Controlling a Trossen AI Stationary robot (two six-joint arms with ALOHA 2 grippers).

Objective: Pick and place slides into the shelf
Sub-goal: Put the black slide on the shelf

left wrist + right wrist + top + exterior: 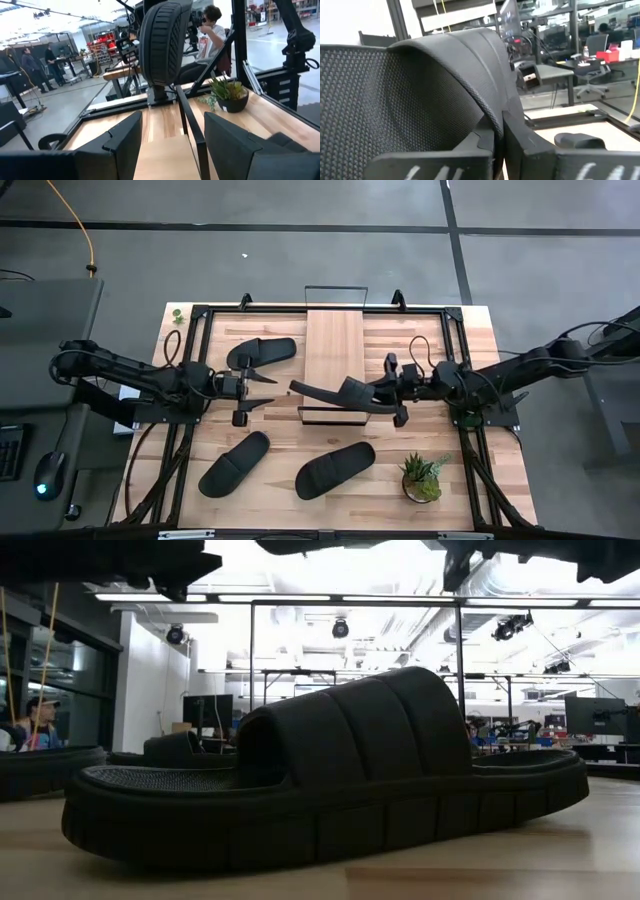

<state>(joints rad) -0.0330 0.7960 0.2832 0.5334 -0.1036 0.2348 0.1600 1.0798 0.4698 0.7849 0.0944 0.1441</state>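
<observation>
Four black slides in play, none yet lying settled on the shelf, the light plank with thin black wire rails at its short ends near the middle of the surface's far edge. One slide held tilted over the shelf's near rail, clamped by its strap in the right tool, fingers closed tight on it; seen from the right wrist as ribbed strap and mesh footbed pressed up against those fingers. Judged mid-handover: carried toward the left tool but not released. Another slide lying flat just left of the shelf, toward the far-left part of the surface, with the left tool hovering beside it, fingers spread apart and holding nothing. Two more slides, one by the near-left part and one near the middle of the near edge, resting untouched, well apart from both tools. Small potted plant toward the near-right corner, clear of the work. So, roughly: first handover under way, three pickups left, probably starting with the slide next to the left tool. Plank top bare apart from the overhanging slide.
</observation>
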